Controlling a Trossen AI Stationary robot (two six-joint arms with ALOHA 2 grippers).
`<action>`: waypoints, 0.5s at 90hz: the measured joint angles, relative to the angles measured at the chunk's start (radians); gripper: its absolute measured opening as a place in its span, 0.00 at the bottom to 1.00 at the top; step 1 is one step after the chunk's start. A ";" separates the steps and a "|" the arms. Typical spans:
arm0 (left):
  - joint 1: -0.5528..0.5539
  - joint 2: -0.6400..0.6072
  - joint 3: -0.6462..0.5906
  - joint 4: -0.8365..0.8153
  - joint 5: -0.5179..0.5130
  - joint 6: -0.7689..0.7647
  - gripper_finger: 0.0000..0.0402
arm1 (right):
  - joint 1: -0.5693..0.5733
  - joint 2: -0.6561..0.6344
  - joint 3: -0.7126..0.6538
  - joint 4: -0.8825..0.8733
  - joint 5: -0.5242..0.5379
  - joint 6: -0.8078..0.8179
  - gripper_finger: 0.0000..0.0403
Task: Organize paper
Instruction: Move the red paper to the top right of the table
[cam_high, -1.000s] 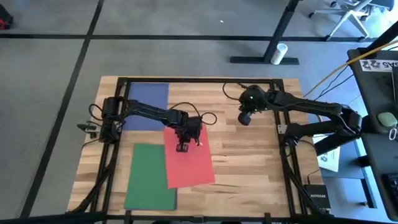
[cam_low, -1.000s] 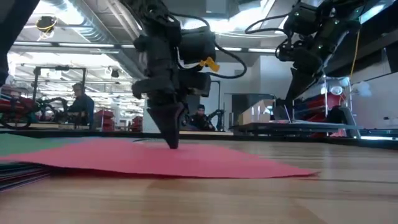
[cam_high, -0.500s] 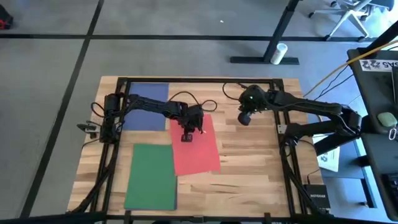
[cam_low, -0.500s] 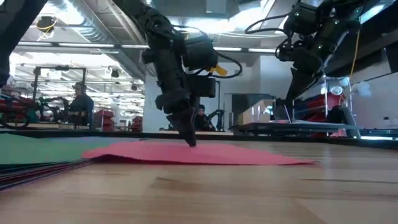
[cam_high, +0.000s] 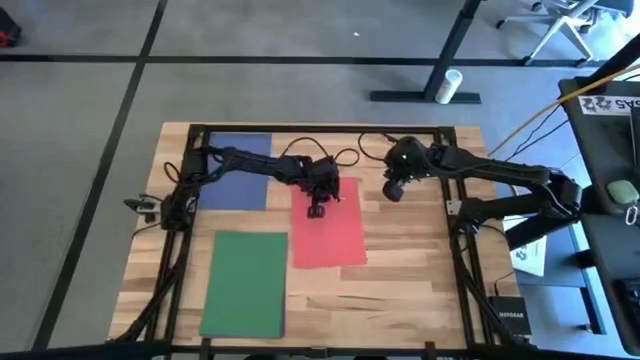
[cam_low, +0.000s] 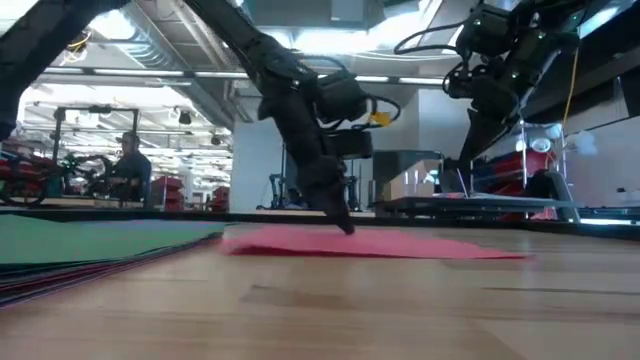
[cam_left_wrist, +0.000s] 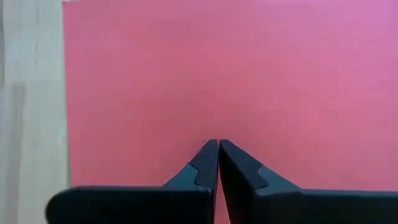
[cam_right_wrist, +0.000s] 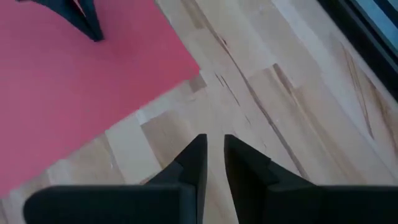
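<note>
- Green sheet (cam_high: 245, 283) lies nearest, front-left on the table (cam_high: 410, 270).
- Left gripper (cam_high: 316, 210), arm stretched and slanted down, presses closed fingertips onto the red sheet (cam_high: 328, 226) mid-table, gripping nothing.
- Right gripper (cam_high: 394, 191) hovers beside it, fingers slightly parted, empty.
- Blue sheet (cam_high: 236, 171) lies far-left.

In the left wrist view the red sheet (cam_left_wrist: 249, 74) runs past the picture's edges on three sides, so only one long edge shows against the table (cam_left_wrist: 31, 112). The left gripper (cam_left_wrist: 218, 144) covers the paper beneath its pressed-together fingers (cam_left_wrist: 205, 165).

In the low view the sheets stacked under the green sheet (cam_low: 90, 240) at 9 o'clock appear only as thin edges, their colours and number too small to tell. The right gripper (cam_low: 478, 140) is partly cut off at 1 o'clock. Figures in the room behind are too blurred to describe.
</note>
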 joint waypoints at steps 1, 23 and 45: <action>0.000 0.001 0.003 -0.002 -0.001 0.000 0.00 | 0.000 0.000 0.000 -0.001 0.000 0.000 0.11; -0.001 -0.075 0.045 -0.058 -0.007 -0.047 0.00 | 0.000 0.000 0.000 0.001 -0.018 -0.022 0.11; -0.012 -0.171 0.014 -0.091 -0.004 -0.212 0.00 | 0.003 0.000 0.000 0.063 -0.070 -0.027 0.11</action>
